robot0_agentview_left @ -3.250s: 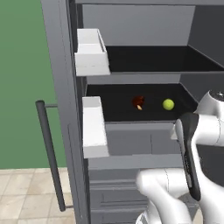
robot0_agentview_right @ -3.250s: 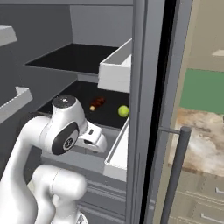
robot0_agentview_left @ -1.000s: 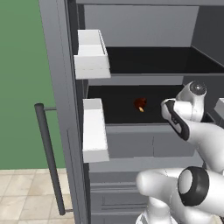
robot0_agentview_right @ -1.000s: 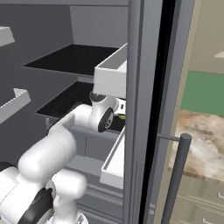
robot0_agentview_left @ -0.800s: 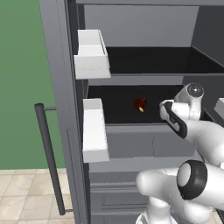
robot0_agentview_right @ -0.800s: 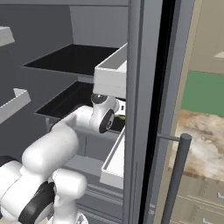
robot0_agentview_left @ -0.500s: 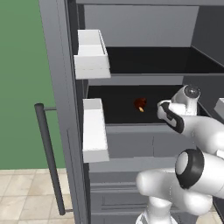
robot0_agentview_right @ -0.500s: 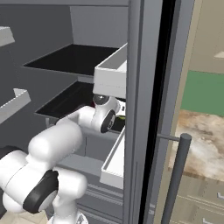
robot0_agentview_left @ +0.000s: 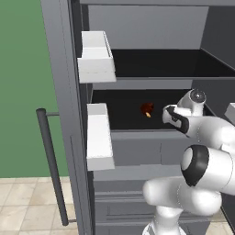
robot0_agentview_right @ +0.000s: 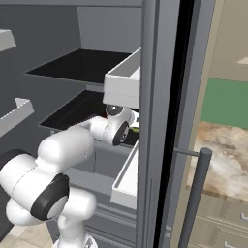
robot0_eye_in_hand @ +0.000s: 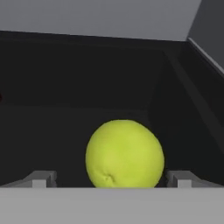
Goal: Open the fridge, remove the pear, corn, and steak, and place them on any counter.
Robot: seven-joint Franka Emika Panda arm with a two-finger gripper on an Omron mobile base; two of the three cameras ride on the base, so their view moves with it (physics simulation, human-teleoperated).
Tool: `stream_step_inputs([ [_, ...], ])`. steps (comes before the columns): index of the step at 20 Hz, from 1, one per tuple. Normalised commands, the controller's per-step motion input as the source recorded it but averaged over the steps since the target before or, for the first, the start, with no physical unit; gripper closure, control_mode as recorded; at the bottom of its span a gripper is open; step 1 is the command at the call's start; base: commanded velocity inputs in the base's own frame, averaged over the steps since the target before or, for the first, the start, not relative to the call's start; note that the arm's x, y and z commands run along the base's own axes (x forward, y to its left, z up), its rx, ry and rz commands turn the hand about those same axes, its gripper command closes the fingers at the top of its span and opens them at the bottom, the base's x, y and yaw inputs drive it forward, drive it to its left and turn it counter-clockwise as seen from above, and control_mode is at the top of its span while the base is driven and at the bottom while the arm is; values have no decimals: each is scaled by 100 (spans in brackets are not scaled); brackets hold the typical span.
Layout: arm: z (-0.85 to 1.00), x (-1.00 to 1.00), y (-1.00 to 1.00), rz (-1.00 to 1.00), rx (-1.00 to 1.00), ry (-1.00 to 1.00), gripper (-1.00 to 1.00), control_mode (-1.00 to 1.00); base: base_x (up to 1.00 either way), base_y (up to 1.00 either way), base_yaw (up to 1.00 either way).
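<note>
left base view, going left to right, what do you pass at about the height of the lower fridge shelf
door handle → white door shelf → small dark red item on the shelf → robot's hand reaching into the fridge

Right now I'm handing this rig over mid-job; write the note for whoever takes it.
Gripper: open, holding nothing, reached into the fridge; its fingers stand on either side of the pear.
Pear: on the dark middle shelf, not yet gripped.
Small dark red item: on the same shelf, left of the arm.
Done: fridge doors open.
Left: close on the pear, carry it to a counter, then the other items.
</note>
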Motion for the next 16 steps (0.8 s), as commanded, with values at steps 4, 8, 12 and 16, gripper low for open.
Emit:
stream_step_inputs([
  [4, -26, 19, -1, 0, 0, 0, -100, -100, 0, 0, 0],
  [8, -22, 27, -12, 0, 0, -1, -100, -100, 0, 0, 0],
  [12, -19, 14, -16, 0, 0, -1, -100, -100, 0, 0, 0],
  [16, -20, 0, 0, 0, 0, -1, 100, -100, 0, 0, 0],
])
